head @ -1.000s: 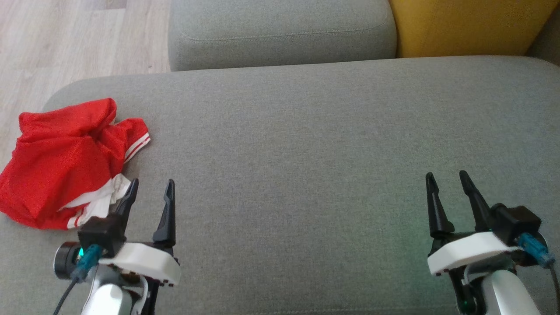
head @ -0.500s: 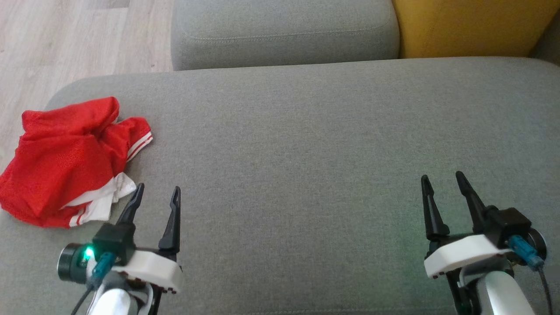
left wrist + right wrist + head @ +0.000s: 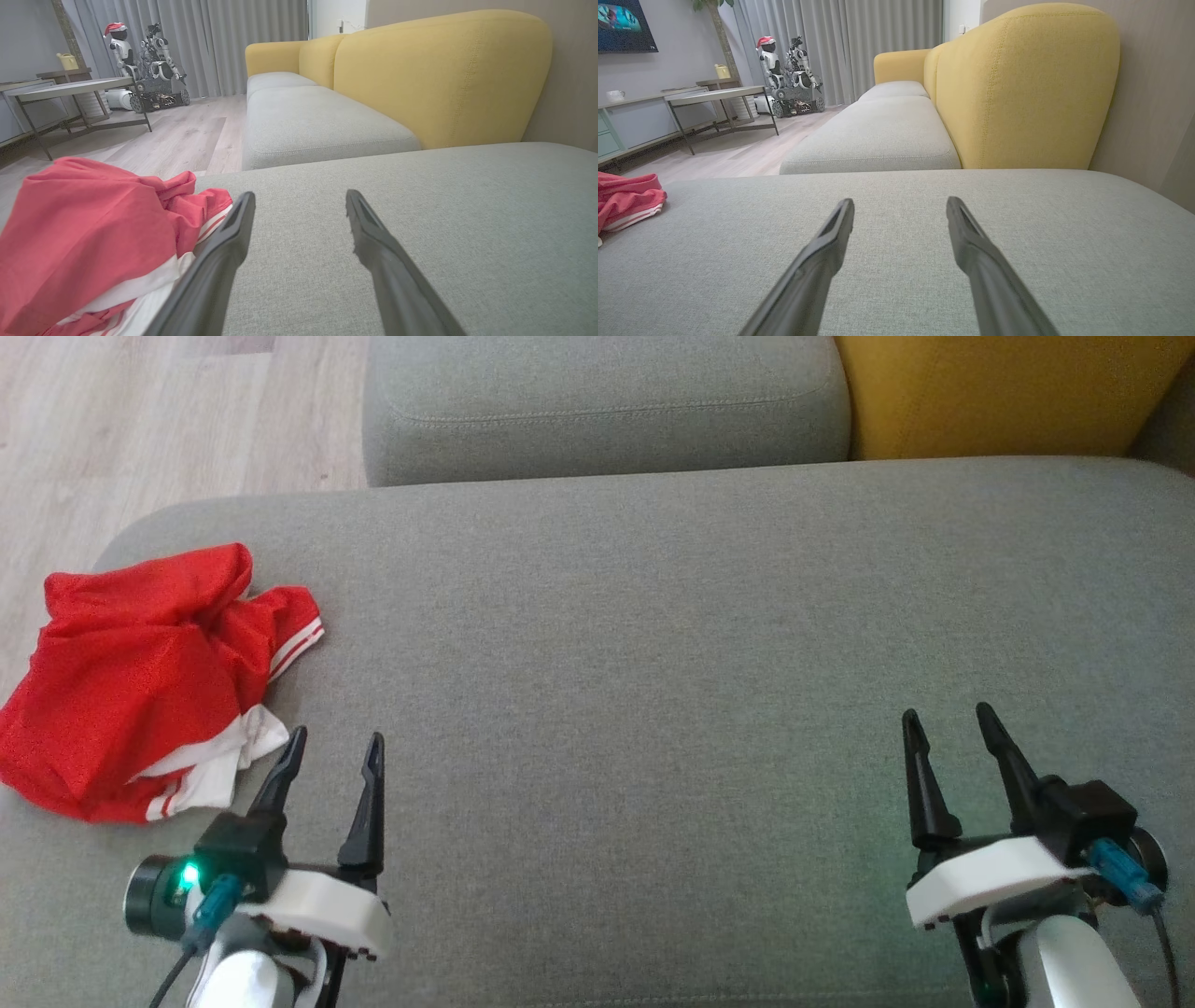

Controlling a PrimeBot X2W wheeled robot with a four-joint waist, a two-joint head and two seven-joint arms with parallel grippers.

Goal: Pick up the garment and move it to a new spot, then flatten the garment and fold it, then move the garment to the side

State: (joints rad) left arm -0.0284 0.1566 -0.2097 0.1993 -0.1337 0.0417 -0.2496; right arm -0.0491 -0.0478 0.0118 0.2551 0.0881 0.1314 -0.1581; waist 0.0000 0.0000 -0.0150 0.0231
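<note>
A crumpled red garment (image 3: 131,681) with white stripes and a white lining lies in a heap at the left end of the grey sofa seat (image 3: 653,663). The left wrist view has the garment (image 3: 88,242) low on its left. At the left edge of the right wrist view the garment (image 3: 626,200) is a small patch. My left gripper (image 3: 336,751) hovers open over the seat just right of the heap, its left finger close to the white lining, nothing between the jaws. Far to the right my right gripper (image 3: 948,721) is open and empty above bare cushion.
A second grey seat cushion (image 3: 597,401) adjoins at the back, with a yellow backrest (image 3: 1008,392) to its right. Wooden floor (image 3: 112,429) lies beyond the seat's left edge. In the left wrist view a low table (image 3: 70,91) and parked robots (image 3: 145,65) stand far off.
The head camera shifted slightly. My left gripper has moved a little right and toward me beside the garment. The garment and right gripper are as before.
</note>
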